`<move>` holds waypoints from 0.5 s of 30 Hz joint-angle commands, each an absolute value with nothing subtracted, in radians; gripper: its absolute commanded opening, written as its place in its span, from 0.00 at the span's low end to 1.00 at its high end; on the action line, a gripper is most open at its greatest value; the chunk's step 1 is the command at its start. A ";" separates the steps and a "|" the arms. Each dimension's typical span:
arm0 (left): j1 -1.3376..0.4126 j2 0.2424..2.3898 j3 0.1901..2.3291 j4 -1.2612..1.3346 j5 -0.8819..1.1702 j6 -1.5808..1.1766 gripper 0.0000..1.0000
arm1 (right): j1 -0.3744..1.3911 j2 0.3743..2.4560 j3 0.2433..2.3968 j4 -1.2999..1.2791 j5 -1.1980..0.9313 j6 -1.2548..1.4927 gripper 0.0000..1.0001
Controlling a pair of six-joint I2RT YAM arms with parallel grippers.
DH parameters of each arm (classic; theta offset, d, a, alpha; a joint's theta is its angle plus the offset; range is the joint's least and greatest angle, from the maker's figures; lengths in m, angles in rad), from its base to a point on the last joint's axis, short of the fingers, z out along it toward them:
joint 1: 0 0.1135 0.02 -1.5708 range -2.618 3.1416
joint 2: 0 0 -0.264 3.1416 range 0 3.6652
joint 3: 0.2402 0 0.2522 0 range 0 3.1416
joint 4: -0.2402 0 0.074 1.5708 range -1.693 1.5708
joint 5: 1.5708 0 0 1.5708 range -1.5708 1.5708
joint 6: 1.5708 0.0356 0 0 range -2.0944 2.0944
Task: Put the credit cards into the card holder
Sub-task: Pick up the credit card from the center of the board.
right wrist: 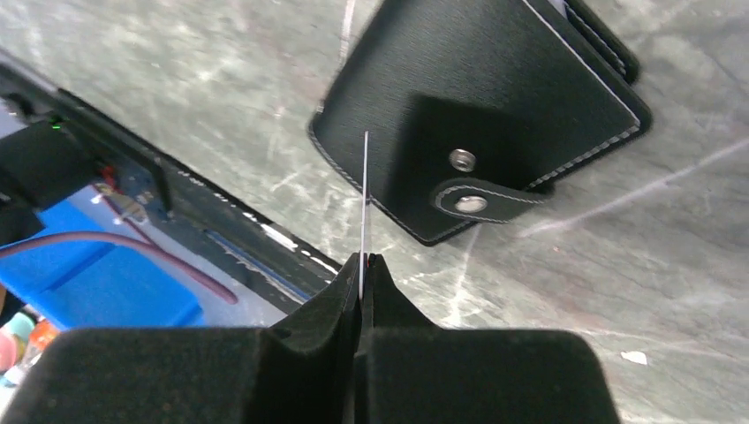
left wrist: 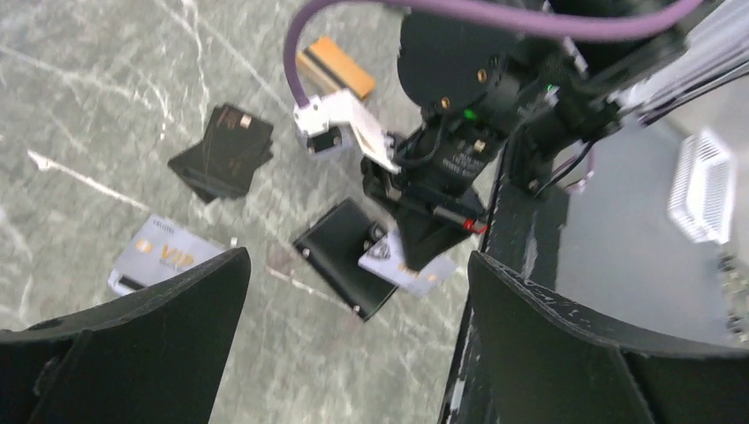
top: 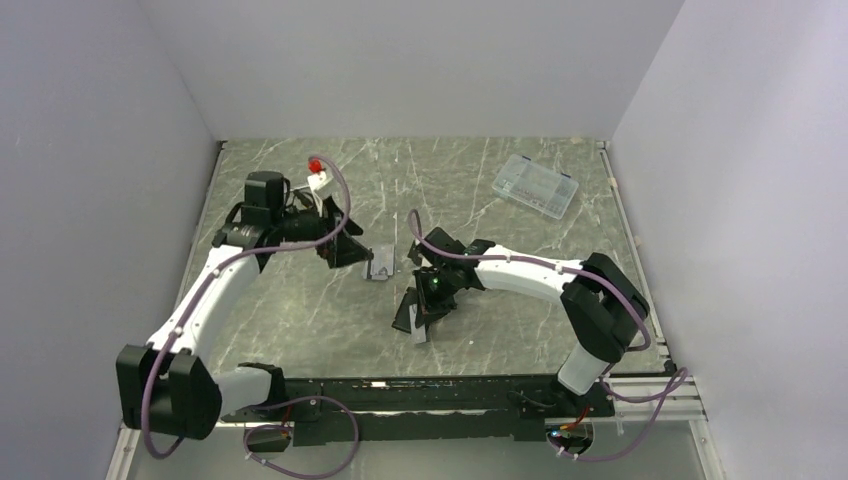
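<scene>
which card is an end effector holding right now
The silver card pinched in the shut right end effector; the VIP card and the orange striped card lie free on the table.

This is a robot test cell in a lab: plain white walls (top: pixel 420 60) box in a grey marbled surface (top: pixel 480 170). A left arm (top: pixel 215 290) and right arm (top: pixel 520 270) are bolted to a rail (top: pixel 420 395), trailing purple cables (top: pixel 356 432).

Left end effector (left wrist: pixel 358 261) wide, right (right wrist: pixel 362 261) closed

Grey marbled tabletop (top: pixel 300 330) bears a clear plastic box (top: pixel 535 185) at upper right, a silver VIP card (top: pixel 378 266) mid-frame, the snap-buttoned card holder (right wrist: pixel 495 97) and an orange card (left wrist: pixel 334 71)
</scene>
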State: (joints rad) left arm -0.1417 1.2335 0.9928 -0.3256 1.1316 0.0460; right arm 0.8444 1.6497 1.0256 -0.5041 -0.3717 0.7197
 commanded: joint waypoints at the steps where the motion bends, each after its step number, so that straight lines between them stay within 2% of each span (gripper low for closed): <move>1: -0.214 1.133 0.939 -0.532 0.930 0.306 0.99 | 0.848 1.650 1.071 -0.604 -0.286 0.716 0.00; 7: -0.386 1.057 0.849 -0.504 0.731 0.372 0.99 | 0.827 1.599 1.019 -0.610 -0.266 0.729 0.00; 15: -0.629 1.107 0.808 -0.487 0.530 0.480 0.99 | 0.751 1.521 0.897 -0.523 -0.329 0.759 0.00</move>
State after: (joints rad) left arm -0.5320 1.0824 0.8097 -0.4980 0.6682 0.3798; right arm 0.7811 1.5791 0.9394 -0.5667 -0.2985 0.7300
